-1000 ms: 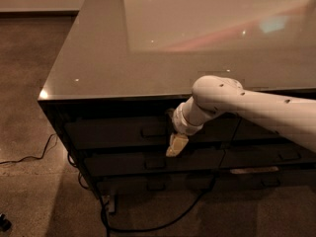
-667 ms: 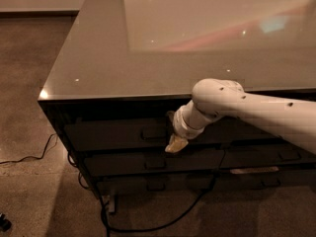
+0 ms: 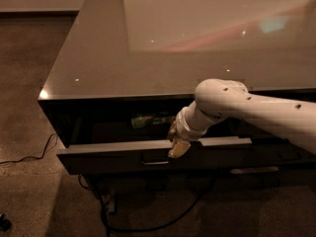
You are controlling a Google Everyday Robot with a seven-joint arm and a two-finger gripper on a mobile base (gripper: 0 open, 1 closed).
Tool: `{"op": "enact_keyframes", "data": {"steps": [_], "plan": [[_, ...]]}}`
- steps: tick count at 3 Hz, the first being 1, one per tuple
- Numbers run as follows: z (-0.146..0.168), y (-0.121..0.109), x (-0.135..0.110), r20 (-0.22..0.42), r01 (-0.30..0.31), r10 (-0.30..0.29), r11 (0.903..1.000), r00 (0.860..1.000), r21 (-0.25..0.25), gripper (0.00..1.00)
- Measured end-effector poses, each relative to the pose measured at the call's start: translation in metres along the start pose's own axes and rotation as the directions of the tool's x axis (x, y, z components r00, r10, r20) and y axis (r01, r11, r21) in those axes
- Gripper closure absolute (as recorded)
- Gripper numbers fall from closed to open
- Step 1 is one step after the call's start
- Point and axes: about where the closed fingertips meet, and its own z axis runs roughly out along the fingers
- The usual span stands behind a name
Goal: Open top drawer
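Note:
The top drawer (image 3: pixel 113 154) of the dark cabinet stands partly pulled out. Its dark front panel sits forward of the cabinet face, and the dim inside shows behind it. A small metal bar handle (image 3: pixel 155 161) sits low on the front panel. My gripper (image 3: pixel 178 146), on the white arm coming in from the right, rests at the top edge of the drawer front, just right of and above the handle. A greenish packet (image 3: pixel 147 120) lies inside the drawer towards the back.
The cabinet's glossy top (image 3: pixel 148 48) reflects light. A lower drawer front with a bar handle (image 3: pixel 253 170) lies under the open one. Cables trail on the floor at the left (image 3: pixel 29 156) and under the cabinet (image 3: pixel 163 221). A dark object (image 3: pixel 4 223) lies at the bottom left.
The top drawer has slid out from shut to partly open. My gripper has hardly moved, and the inside of the drawer now shows.

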Motion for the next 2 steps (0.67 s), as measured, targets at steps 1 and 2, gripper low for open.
{"op": "enact_keyframes", "data": {"steps": [1,2], "plan": [[-0.001,0.001,0.000,0.000,0.000,0.000,1.0000,1.000,0.000,0.86],[-0.013,0.013,-0.002,-0.003,0.000,0.000,1.0000,1.000,-0.005,0.62]]}}
